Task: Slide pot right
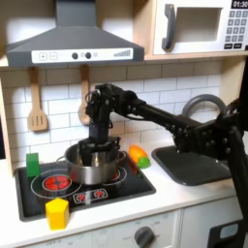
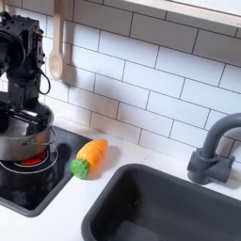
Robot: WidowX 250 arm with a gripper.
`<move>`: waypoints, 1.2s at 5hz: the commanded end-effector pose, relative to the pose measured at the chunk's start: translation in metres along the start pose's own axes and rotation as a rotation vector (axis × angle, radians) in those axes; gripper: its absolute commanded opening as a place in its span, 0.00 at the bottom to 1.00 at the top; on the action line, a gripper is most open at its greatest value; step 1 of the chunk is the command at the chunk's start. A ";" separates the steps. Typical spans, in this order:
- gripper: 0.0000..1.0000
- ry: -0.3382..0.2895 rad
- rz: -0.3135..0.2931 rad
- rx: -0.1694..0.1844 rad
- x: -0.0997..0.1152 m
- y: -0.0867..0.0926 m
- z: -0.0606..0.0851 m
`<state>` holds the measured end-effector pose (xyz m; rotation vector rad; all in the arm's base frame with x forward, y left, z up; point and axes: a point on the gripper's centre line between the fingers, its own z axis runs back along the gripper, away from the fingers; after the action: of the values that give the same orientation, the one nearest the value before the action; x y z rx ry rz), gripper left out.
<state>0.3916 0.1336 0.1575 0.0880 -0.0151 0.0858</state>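
Observation:
The pot [image 1: 93,169] is a shiny silver round pot standing on the black toy cooktop [image 1: 116,195], on the right one of its two red burners. In the second exterior view the pot [image 2: 23,138] is at the left edge, with a red burner [image 2: 32,160] showing in front of it. My gripper [image 1: 98,147] hangs straight down over the pot with its black fingers at the rim or just inside. The gripper [image 2: 21,111] hides the pot's opening. I cannot make out whether the fingers clamp the rim.
An orange toy carrot [image 1: 139,155] [image 2: 89,155] lies right of the pot beside the cooktop. A dark sink [image 1: 194,167] [image 2: 160,207] with a grey faucet [image 2: 213,153] is further right. A yellow block [image 1: 57,212] and a green block [image 1: 32,162] sit near the cooktop. Wooden utensils [image 1: 37,107] hang on the tiled wall.

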 end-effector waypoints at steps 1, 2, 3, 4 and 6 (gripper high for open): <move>1.00 0.013 -0.022 -0.020 -0.005 -0.015 0.000; 1.00 0.016 -0.043 -0.030 -0.008 -0.027 0.005; 1.00 0.006 -0.060 -0.040 -0.010 -0.037 0.010; 1.00 0.000 -0.066 -0.037 -0.015 -0.041 0.013; 1.00 -0.001 -0.080 -0.036 -0.021 -0.052 0.013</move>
<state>0.3753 0.0779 0.1662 0.0497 -0.0157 0.0030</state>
